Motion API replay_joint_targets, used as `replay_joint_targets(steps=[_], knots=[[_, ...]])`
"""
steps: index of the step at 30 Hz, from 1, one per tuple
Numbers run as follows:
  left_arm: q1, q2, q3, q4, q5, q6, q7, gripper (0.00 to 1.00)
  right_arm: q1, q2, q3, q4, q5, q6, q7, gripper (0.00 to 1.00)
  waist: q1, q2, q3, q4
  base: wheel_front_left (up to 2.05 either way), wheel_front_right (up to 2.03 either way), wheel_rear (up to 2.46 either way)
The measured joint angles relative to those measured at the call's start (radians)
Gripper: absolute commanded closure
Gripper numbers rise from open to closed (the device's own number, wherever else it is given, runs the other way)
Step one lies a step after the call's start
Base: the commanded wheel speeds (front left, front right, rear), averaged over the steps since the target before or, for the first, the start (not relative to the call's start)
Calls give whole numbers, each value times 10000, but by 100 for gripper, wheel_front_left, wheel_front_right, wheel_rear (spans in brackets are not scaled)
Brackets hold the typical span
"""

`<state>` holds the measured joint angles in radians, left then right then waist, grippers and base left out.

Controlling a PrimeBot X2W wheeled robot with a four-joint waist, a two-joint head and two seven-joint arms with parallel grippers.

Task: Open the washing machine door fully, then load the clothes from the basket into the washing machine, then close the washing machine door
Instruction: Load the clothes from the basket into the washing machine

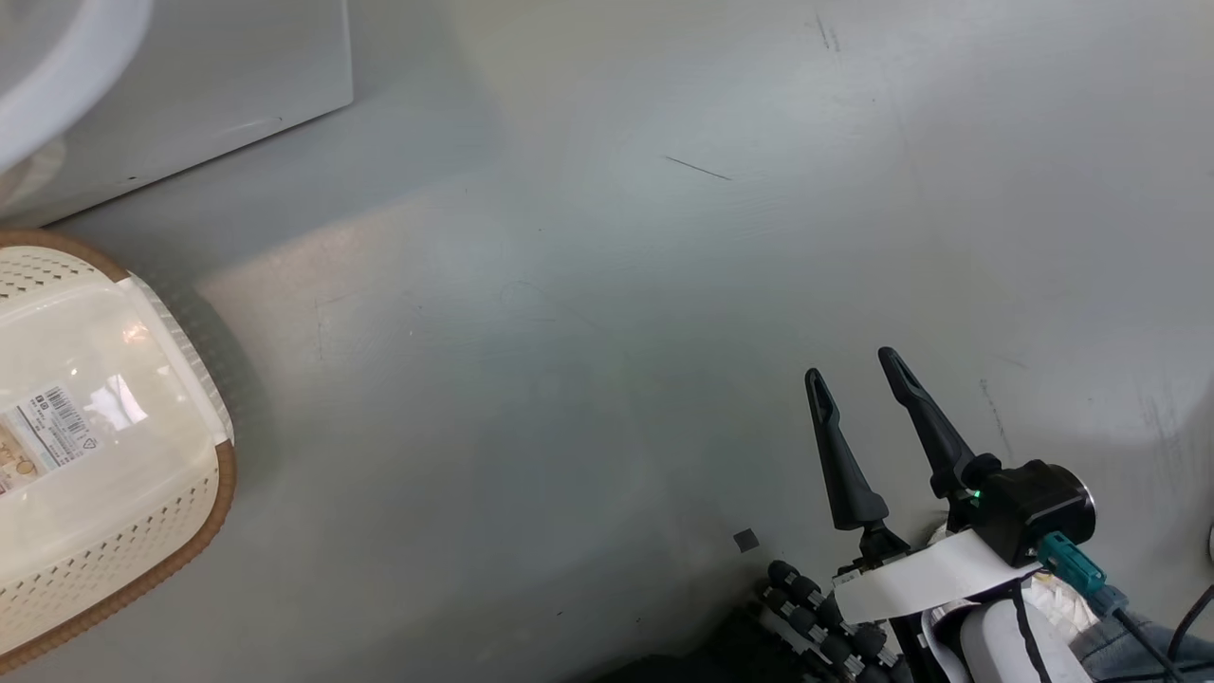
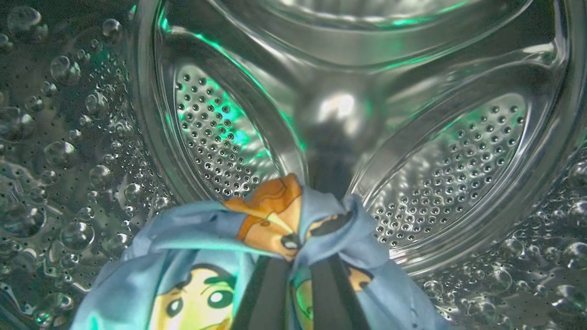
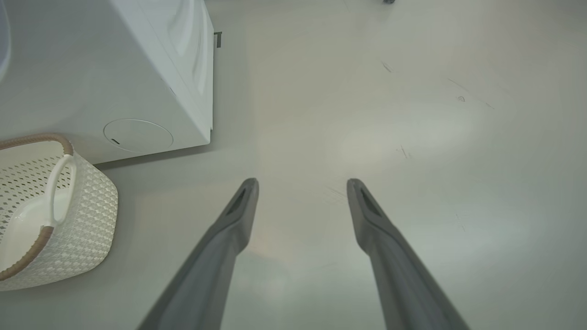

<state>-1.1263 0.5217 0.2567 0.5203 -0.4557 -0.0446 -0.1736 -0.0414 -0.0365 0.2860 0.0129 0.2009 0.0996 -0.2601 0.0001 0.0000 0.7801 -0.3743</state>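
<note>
In the left wrist view my left gripper reaches inside the steel perforated drum of the washing machine and is shut on a piece of the clothes, blue fabric with an orange-brown cartoon print bunched around the fingertips. The cream basket with a brown rim stands on the floor at the left, its bottom label showing and no cloth visible in it. My right gripper hovers over bare floor at the lower right, open with nothing between its fingers. The washing machine door is not clearly in view.
The white washing machine body stands behind the basket, its corner reaching the top left of the head view. A pale curved rim crosses that corner. Grey floor spreads to the right.
</note>
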Motion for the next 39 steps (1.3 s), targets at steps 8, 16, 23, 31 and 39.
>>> replay_joint_targets(steps=[8, 16, 23, 31, 39], knots=[[1, 401, -790, 1187, 802, -169, 0, 100, 151, 15, 67, -38, -2, -44, 0, 0, 0, 0, 54, -68, 0, 0, 0], [95, 276, -1473, 2336, 1241, -219, 157, 0, 261, 17, -230, -35, -17, -59, 0, 0, 0, 0, -194, 15, 0, 0, 0], [42, 0, -1718, 3271, 1546, -77, 527, 0, 296, 19, -259, 42, -21, -63, 0, 0, 0, 0, -523, 214, 0, 0, 0], [42, -803, -1718, 4148, 1459, 328, 663, 0, 260, 15, -441, 222, -107, -48, 0, 0, 0, 0, -1098, 534, 0, 0, 0], [296, -1766, -1802, 4443, 1220, 426, 136, 0, 184, 10, -779, 408, -201, -38, 0, 0, -1, 0, -1812, 974, 0, 0, 0]])
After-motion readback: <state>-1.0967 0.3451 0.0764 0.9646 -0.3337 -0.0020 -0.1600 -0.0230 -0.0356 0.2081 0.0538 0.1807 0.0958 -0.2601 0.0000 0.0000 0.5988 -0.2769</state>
